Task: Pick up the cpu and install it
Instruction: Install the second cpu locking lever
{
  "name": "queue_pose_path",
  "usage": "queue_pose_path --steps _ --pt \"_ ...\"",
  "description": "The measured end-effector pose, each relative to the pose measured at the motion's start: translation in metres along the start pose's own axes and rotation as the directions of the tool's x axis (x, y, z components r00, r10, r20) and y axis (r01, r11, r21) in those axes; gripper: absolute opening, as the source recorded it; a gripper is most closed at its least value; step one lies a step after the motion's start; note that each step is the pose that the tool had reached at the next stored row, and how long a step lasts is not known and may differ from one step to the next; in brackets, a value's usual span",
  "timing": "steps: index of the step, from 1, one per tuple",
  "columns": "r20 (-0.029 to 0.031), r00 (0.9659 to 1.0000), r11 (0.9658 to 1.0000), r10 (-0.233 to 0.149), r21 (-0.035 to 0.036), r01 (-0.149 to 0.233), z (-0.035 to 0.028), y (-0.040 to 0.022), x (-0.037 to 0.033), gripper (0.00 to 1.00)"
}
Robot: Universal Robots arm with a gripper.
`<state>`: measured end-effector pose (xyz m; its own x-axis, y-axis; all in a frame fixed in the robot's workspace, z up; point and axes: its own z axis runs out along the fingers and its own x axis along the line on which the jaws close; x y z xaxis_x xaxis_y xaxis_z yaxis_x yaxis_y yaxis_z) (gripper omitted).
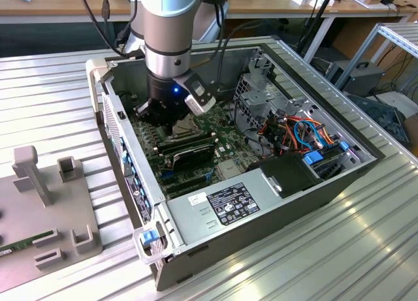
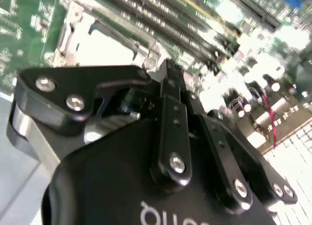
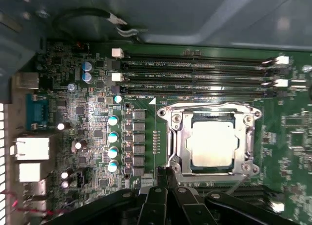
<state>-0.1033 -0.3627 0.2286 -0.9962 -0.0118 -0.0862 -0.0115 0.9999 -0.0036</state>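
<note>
Now cpu [image 3: 212,143] seated in socket [image 3: 175,137], claw [image 3: 168,173] beside.

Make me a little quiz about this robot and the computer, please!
1. True or false: the cpu lies in the socket.
2. Where is the gripper? A: over the motherboard, inside the case. B: over the grey stand outside the case. C: on the far desk.
3. Fill the gap: the motherboard is ____ in colour.

Key: 1 true; 2 A; 3 green.
</note>
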Motion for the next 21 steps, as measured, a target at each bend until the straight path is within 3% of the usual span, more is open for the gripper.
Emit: queue_pose_path --steps 3,4,6,8,10,12,13,14,17,20,21 --pt "0.0 1.0 1.0 0.0 0.0002 0.0 -0.0126 0.0 -0.0011 0.11" --pt "0.0 1.0 1.0 0.0 0.0002 0.0 -0.0215 0.0 -0.0018 0.11" --pt "0.0 1.0 1.0 0.0 0.0003 0.0 -0.0294 -0.0001 -0.0025 0.11" --pt "0.0 1.0 1.0 0.0 0.0 0.0 -0.0306 0.0 -0.0028 0.11" --pt "-0.0088 1.0 1.0 0.0 0.0 0.0 -0.0302 -0.0002 -0.0089 0.11" --pt "-0.0203 0.9998 1.0 0.0 -0.0002 0.0 -0.0297 -0.0004 -0.0137 0.11" --pt "-0.0333 0.9994 1.0 0.0 -0.0005 0.0 -0.0293 -0.0005 -0.018 0.11" --pt "-0.0425 0.9991 1.0 0.0 -0.0006 0.0 -0.0291 -0.0006 -0.0205 0.11" --pt "-0.0641 0.9979 1.0 0.0 -0.0009 0.0 -0.0287 -0.0006 -0.0264 0.11" --pt "-0.0891 0.996 1.0 0.0 -0.001 0.0 -0.0281 -0.0007 -0.0347 0.11" --pt "-0.0999 0.995 1.0 0.0 -0.0012 0.0 -0.0279 -0.0008 -0.0377 0.11"
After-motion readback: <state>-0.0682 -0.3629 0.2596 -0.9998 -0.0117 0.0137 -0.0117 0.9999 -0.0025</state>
